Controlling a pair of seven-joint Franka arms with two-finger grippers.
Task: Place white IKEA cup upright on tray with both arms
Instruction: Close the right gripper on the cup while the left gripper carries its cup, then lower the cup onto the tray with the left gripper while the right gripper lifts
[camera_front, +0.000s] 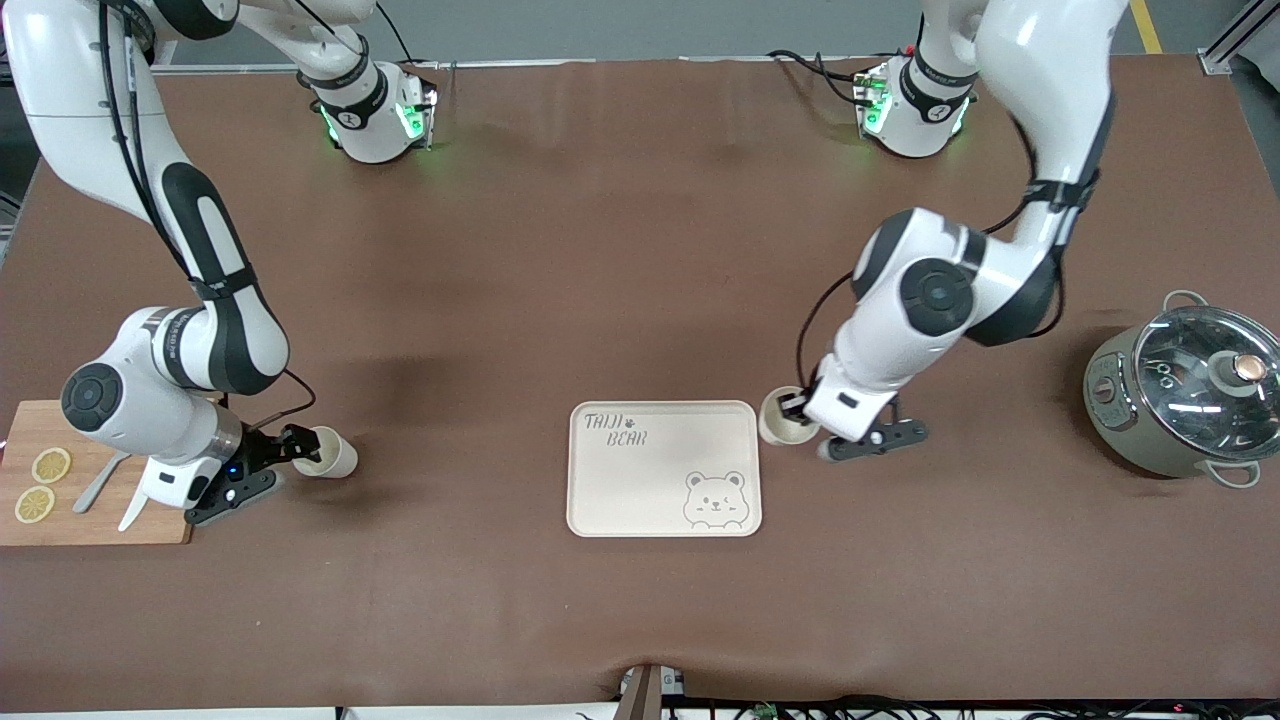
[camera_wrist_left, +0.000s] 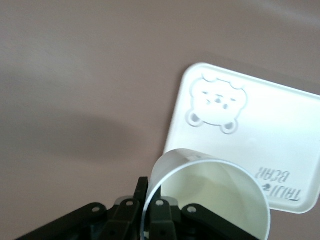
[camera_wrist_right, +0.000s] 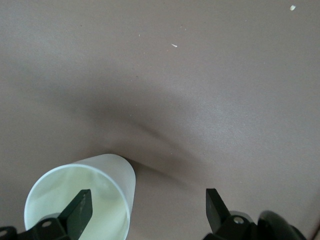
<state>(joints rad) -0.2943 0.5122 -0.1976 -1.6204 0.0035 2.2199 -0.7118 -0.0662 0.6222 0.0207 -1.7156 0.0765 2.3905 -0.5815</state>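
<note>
Left gripper (camera_front: 800, 412) is pinching a cup's (camera_front: 778, 417) rim at the tray's (camera_front: 664, 468) 2 o'clock corner. Right gripper (camera_front: 283, 455), fingers spread, straddles the second cup's (camera_front: 327, 452) wall near the cutting board (camera_front: 95, 520). My worry: thin rim grips could slip and tip either one.

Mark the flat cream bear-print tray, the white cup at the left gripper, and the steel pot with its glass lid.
Flat cream rectangular tray (camera_front: 650, 480): front view, bare centre.
White cup at the left gripper (camera_front: 776, 420): front view, rim.
Steel pot with glass lid (camera_front: 1120, 410): front view, side wall.

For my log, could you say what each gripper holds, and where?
Left gripper pinches one cup's rim; right gripper, open, holds nothing, one finger inside a second cup.
</note>
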